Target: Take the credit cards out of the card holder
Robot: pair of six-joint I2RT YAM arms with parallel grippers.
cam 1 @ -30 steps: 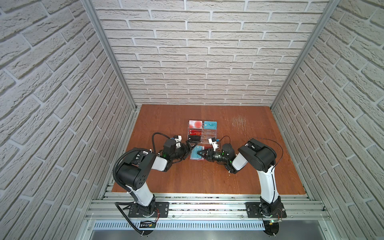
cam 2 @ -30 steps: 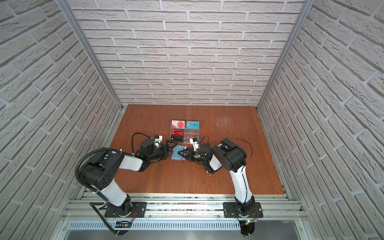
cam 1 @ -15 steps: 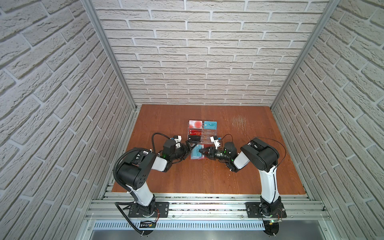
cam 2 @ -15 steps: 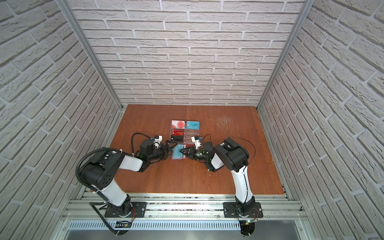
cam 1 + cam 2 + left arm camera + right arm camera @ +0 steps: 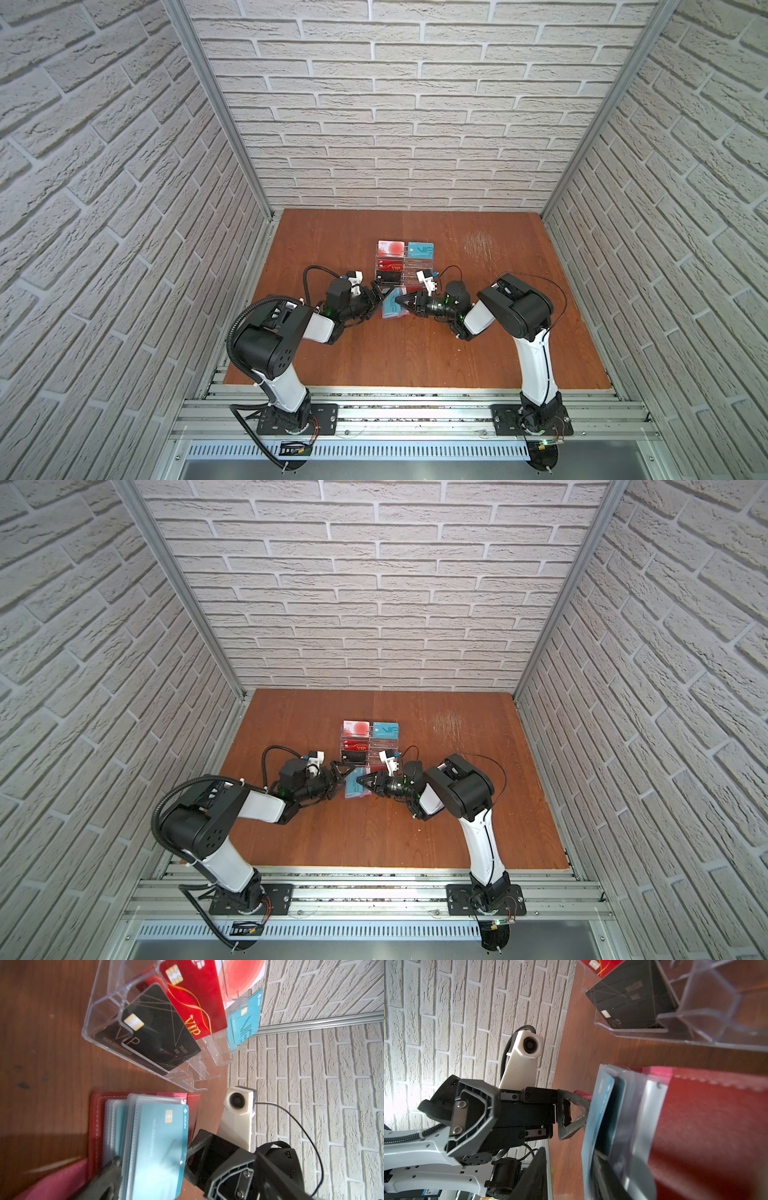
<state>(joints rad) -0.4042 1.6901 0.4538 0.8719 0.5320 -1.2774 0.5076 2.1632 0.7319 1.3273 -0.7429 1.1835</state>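
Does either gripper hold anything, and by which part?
The left gripper holds nothing, jaws wide open. The right gripper has jaws astride one edge of the teal card; whether they clamp it cannot be told.

Leather look, plastic and wood
The card holder (image 5: 706, 1126) has a red, grained, leather-like cover with pale stitching; its sleeves (image 5: 131, 1103) are cloudy clear plastic; teal credit card (image 5: 160, 1142) smooth glossy plastic; acrylic stand (image 5: 104, 1003) clear, glossy; surface (image 5: 41, 1043) reddish-brown wood, scuffed.

White links (image 5: 286, 386), black joints (image 5: 266, 340) — corrugated cable (image 5: 237, 328)
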